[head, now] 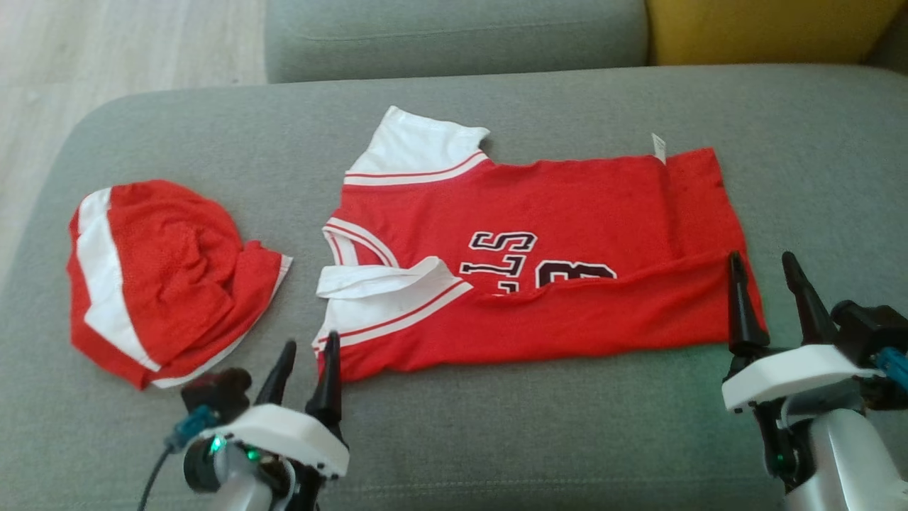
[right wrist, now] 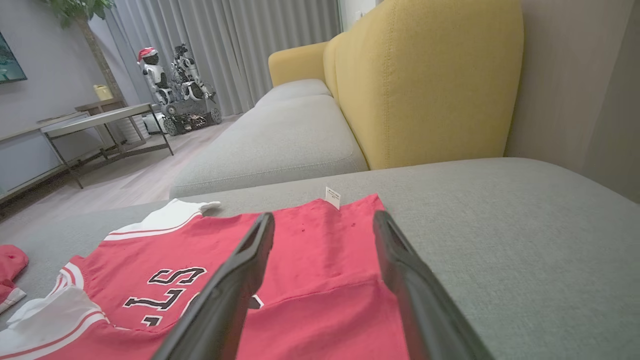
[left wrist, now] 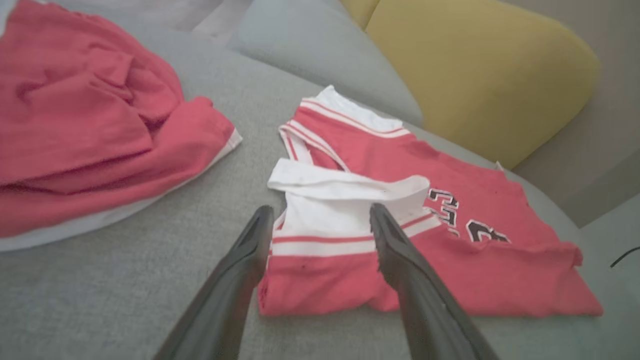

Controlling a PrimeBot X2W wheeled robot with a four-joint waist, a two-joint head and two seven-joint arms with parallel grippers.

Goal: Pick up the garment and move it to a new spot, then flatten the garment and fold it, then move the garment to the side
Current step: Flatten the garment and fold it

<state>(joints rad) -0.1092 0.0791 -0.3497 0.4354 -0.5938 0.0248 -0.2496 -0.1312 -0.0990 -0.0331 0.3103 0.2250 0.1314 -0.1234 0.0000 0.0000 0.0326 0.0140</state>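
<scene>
The garment [head: 539, 213], a red jersey with white sleeves and dark lettering, lies spread across the grey sofa seat [head: 496, 440]. Its near edge is folded up over the lower part of the lettering. My left gripper [head: 311, 341] stands open at the jersey's near left corner, its fingers either side of the white sleeve band [left wrist: 325, 230]. My right gripper [head: 762, 257] is open at the near right corner, the left finger over the red hem and the other just off it. From the right wrist, the garment [right wrist: 310, 260] lies below the open gripper [right wrist: 324, 216], nothing held.
A second red and white garment [head: 163, 277] lies crumpled on the seat's left part, close to my left gripper. A yellow backrest cushion [head: 766, 28] stands behind at the right. The seat's rounded left edge drops to a wooden floor [head: 106, 50].
</scene>
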